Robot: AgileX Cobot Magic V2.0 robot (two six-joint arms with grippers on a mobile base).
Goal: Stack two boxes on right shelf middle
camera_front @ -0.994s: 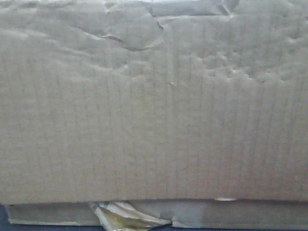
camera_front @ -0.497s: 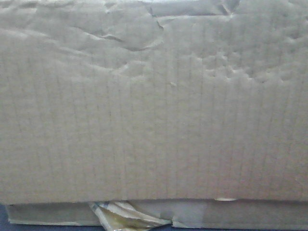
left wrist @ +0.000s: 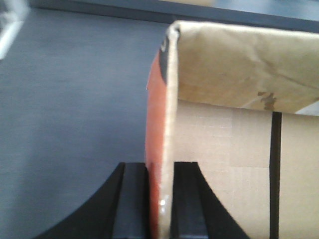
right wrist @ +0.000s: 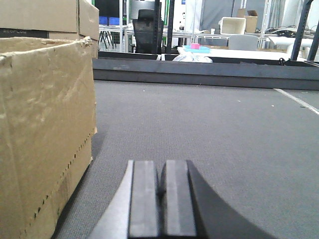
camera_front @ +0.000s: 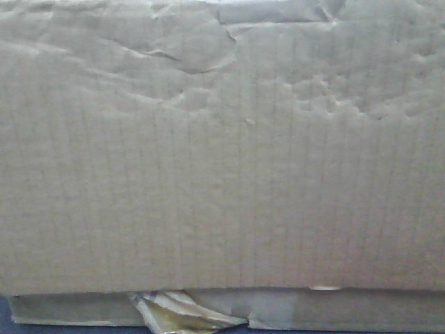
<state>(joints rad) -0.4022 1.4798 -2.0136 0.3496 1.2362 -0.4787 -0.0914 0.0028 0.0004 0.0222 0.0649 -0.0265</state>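
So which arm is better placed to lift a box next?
Left. The left claw grips a cardboard box by its upright wall and looks ready to lift. The right claw is shut on nothing, low over the grey carpet beside a creased box, not touching it.

Grey carpet [right wrist: 209,129] is covering the floor and stretching away to a dark low ledge [right wrist: 199,69], which is running left to right. A white line [right wrist: 296,99] is crossing the carpet at the far right. Beyond the ledge, a black office chair [right wrist: 146,22] is standing by metal racks [right wrist: 169,20], and a white table [right wrist: 234,54] is carrying a teal tray [right wrist: 197,49]. Bright light is filling that far area.
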